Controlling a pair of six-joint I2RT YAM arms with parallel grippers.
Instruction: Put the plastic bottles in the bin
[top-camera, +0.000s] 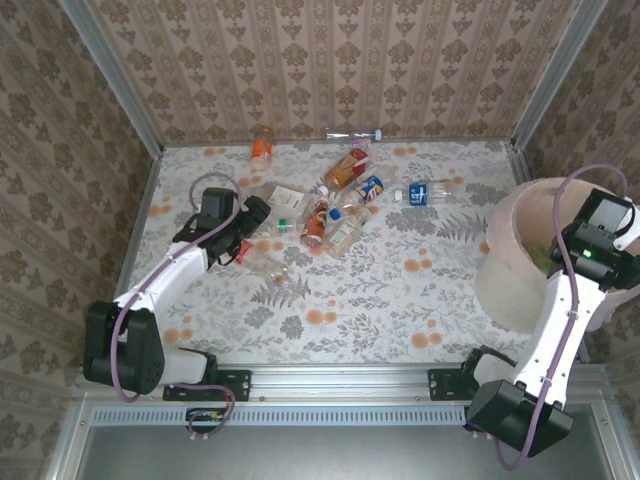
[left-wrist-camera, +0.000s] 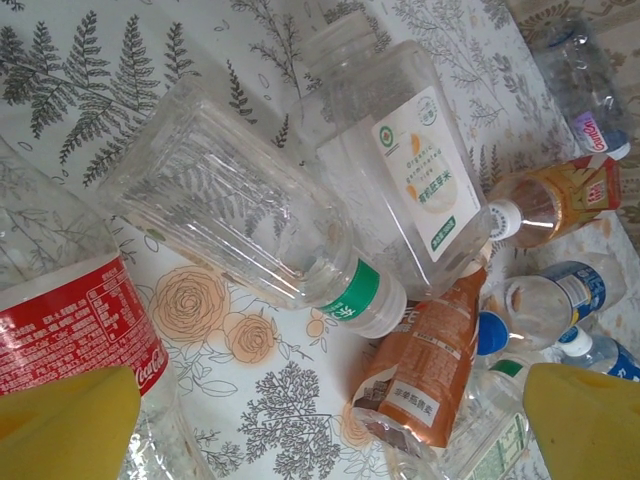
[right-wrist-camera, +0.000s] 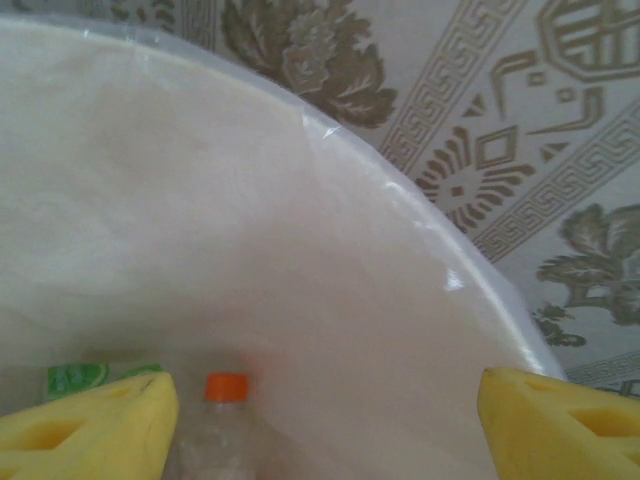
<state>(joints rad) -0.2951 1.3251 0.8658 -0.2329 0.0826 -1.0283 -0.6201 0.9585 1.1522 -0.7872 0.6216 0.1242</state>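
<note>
Bin (right-wrist-camera: 250, 200) with orange-capped bottle (right-wrist-camera: 226, 415) and green-labelled one (right-wrist-camera: 78, 379) inside; right hand (right-wrist-camera: 327, 390) apart over it, left hand (left-wrist-camera: 332, 400) apart too.

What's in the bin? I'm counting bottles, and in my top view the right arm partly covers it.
Observer: The right wrist view shows an orange-capped bottle inside the bin.
Operator: Is the right gripper holding it?
Observer: No. The right gripper is above it, jaws apart with nothing between them.
Operator: And the left?
Observer: The left gripper is open over the pile, with a red-label bottle close beside it.
</note>
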